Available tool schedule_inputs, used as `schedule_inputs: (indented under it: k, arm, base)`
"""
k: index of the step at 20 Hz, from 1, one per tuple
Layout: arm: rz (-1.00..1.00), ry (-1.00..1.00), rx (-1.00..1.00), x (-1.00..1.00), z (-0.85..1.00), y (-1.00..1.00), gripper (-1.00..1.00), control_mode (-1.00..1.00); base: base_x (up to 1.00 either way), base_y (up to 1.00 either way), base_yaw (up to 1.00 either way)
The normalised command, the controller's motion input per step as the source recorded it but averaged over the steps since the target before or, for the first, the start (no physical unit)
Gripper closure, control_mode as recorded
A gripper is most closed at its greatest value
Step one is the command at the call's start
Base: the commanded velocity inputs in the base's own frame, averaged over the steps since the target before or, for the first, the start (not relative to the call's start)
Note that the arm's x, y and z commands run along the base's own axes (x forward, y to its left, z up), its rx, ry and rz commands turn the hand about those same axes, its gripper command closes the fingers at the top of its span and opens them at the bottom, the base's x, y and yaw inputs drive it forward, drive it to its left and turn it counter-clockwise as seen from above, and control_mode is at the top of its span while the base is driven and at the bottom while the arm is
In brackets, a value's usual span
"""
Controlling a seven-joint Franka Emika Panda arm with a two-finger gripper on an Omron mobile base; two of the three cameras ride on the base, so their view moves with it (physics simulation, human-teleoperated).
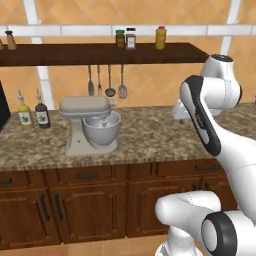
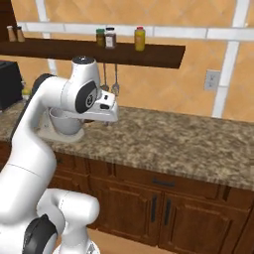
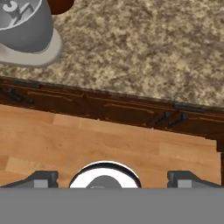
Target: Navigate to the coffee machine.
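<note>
Nearest to you, the gripper (image 3: 111, 175) hangs over the plank-patterned wooden floor (image 3: 109, 144); its two dark finger tips (image 3: 41, 178) sit wide apart at the bottom of the hand view, so it is released and carrying nothing. Just beyond the floor you see the dark wood cabinets (image 1: 90, 205) with slim black handles, and above them the speckled granite counter (image 2: 178, 144).

On that counter stands a beige stand mixer (image 1: 90, 125) with a rounded head and a shiny grey metal bowl; the hand view catches just its bowl and base from above. In the left base view, two bottles (image 1: 34, 112) stand left of the mixer.

The coffee machine (image 2: 10, 84) is a black boxy block at the far left of the right base view, on the counter beyond the mixer; the left base view gives you merely a dark sliver of it at its left edge.

Farthest back, utensils (image 1: 107, 82) hang against the tan tiled wall under a dark shelf (image 1: 100, 52) carrying small jars (image 1: 131, 39). The right base view adds a wall outlet (image 2: 212, 79).
</note>
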Motion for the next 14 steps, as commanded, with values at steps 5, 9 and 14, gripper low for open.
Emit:
schedule_inputs:
  k: [5,9,14]
  arm:
    - [0.0,0.0,0.0,0.0,0.0,0.0,-1.0,1.0]
    - [0.0,0.0,0.0,0.0,0.0,0.0,-1.0,1.0]
    - [0.0,0.0,0.0,0.0,0.0,0.0,-1.0,1.0]
  base:
    - [0.0,0.14,0.02]
    - [0.71,1.0,-0.06]
    - [0.94,0.83,0.0]
